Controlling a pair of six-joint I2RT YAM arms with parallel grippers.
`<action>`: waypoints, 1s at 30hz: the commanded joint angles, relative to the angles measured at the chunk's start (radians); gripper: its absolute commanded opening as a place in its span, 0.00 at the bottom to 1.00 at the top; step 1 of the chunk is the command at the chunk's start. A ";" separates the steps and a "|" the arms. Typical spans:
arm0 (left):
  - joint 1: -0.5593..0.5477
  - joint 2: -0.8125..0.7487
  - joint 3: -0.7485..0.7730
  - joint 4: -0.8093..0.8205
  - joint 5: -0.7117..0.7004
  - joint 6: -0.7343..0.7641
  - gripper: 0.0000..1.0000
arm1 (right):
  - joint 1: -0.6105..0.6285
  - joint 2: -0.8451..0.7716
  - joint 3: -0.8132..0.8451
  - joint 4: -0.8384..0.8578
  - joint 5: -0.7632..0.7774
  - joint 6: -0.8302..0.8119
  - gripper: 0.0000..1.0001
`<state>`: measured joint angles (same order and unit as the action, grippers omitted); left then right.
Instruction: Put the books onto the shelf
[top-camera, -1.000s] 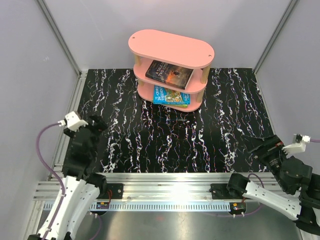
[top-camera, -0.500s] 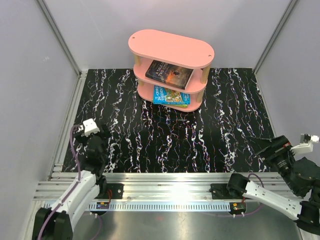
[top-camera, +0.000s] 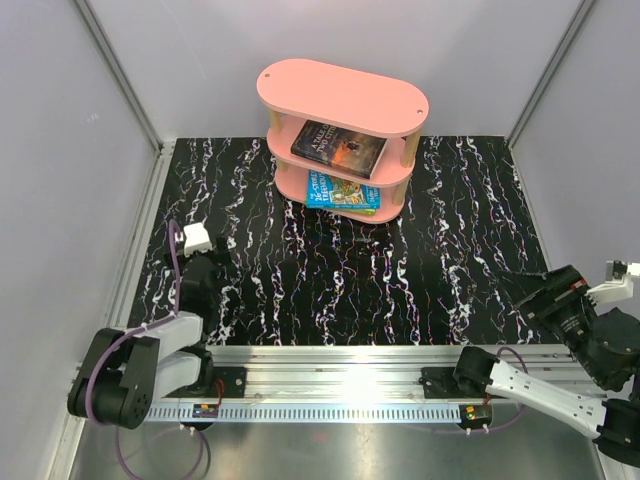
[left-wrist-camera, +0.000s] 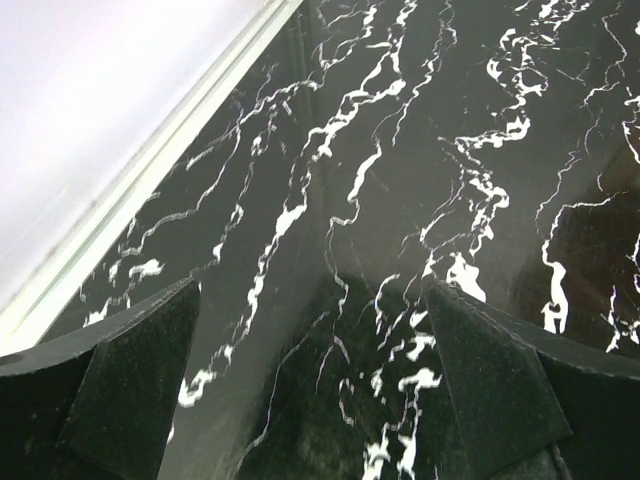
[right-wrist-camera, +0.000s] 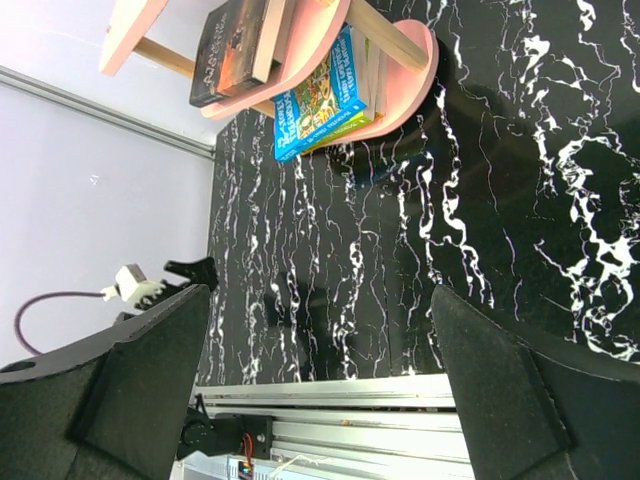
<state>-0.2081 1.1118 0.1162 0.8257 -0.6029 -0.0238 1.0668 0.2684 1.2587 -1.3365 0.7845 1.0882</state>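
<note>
with the dark book (top-camera: 339, 149) on the middle tier of the shelf (top-camera: 343, 95) and blue books (top-camera: 343, 192) on the bottom, both arms have folded back, left fingers (left-wrist-camera: 140, 370) and right fingers (right-wrist-camera: 500, 380) spread empty, the job apparently done.

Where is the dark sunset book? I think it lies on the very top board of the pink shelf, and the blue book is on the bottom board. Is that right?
Not quite. The dark sunset book lies on the middle board of the pink shelf, under the top one. The blue book is on the bottom board, as you said. The top external view shows it.
</note>
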 joint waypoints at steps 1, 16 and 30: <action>0.012 0.035 0.050 0.168 0.107 0.071 0.99 | 0.007 0.020 -0.010 -0.041 -0.005 -0.020 1.00; 0.159 0.226 0.069 0.300 0.342 0.047 0.99 | 0.007 0.132 -0.107 0.158 -0.060 -0.106 1.00; 0.161 0.217 0.073 0.282 0.338 0.033 0.99 | 0.007 0.190 -0.091 0.112 -0.099 0.027 1.00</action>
<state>-0.0540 1.3293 0.1627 1.0229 -0.2836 0.0246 1.0672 0.4446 1.1522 -1.2041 0.7067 1.0508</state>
